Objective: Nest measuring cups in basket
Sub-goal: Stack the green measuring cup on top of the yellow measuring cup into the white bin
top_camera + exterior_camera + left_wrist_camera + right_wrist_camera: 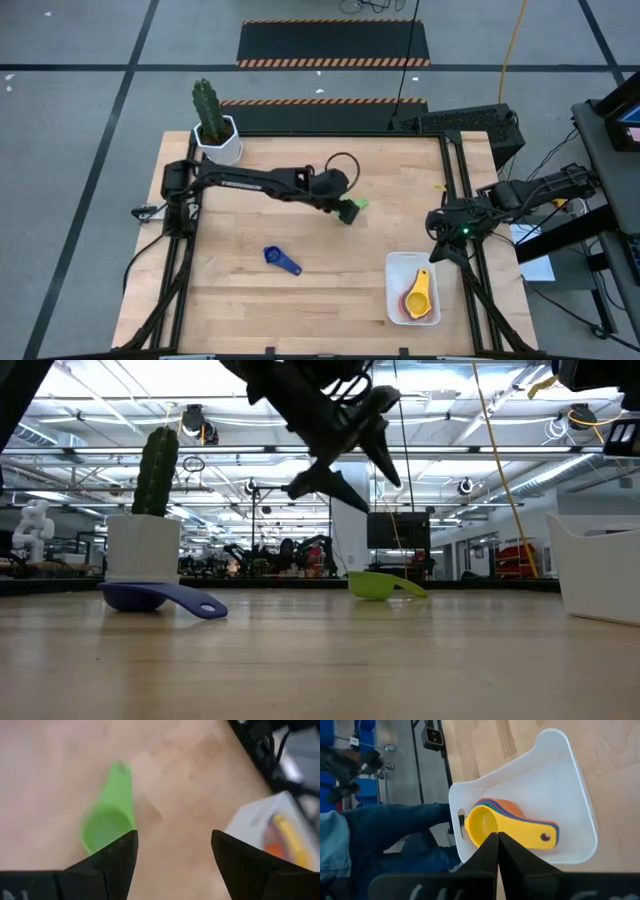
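A green measuring cup point(357, 204) lies on the table near its middle; it also shows in the low view point(383, 586) and the left wrist view point(109, 815). My left gripper point(347, 211) hangs open above it, touching nothing; in the left wrist view the gripper point(172, 855) stands beside the cup. A dark blue cup point(281, 259) lies nearer the front. The white basket point(395, 296) at the front right holds a nested stack with the yellow cup point(419, 293) on top. My right gripper point(437, 254) is shut and empty beside the basket's far right corner.
A white hexagonal pot with a cactus point(214, 128) stands at the table's far left corner. Dark frame rails point(458, 190) run along the table's right side. A person in blue jeans point(385, 835) shows beyond the table's front edge in the right wrist view.
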Controlling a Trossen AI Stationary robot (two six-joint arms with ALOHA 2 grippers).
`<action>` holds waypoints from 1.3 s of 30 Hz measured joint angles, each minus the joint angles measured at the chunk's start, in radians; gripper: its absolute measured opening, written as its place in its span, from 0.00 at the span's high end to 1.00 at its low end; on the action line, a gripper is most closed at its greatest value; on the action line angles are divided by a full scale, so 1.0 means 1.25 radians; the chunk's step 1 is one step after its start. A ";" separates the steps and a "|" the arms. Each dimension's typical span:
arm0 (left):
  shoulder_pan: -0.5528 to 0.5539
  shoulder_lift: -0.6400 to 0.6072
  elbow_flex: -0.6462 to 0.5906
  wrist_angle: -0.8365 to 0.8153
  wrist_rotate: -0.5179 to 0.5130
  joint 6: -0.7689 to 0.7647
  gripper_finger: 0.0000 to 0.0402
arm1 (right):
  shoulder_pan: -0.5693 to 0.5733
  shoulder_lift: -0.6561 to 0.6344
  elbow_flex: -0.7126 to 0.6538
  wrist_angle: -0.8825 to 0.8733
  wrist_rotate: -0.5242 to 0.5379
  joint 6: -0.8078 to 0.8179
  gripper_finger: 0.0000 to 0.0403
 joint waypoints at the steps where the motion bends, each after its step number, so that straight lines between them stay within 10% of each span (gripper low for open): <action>1: 0.002 0.002 0.000 0.009 -0.009 0.081 0.37 | -0.002 0.000 0.000 0.005 0.000 0.000 1.00; 7: -0.005 0.026 0.000 -0.008 -0.002 0.462 0.37 | -0.012 0.011 0.000 0.033 -0.002 0.009 1.00; 15: -0.022 0.077 -0.001 -0.042 -0.004 0.679 0.37 | -0.011 0.011 0.000 0.059 0.032 0.070 1.00; 24: -0.019 0.126 -0.001 -0.003 0.010 0.736 0.39 | -0.012 0.021 0.000 0.112 0.039 0.106 1.00; 39: -0.018 0.177 -0.001 0.018 0.040 0.757 0.78 | -0.011 0.030 0.000 0.154 0.040 0.150 1.00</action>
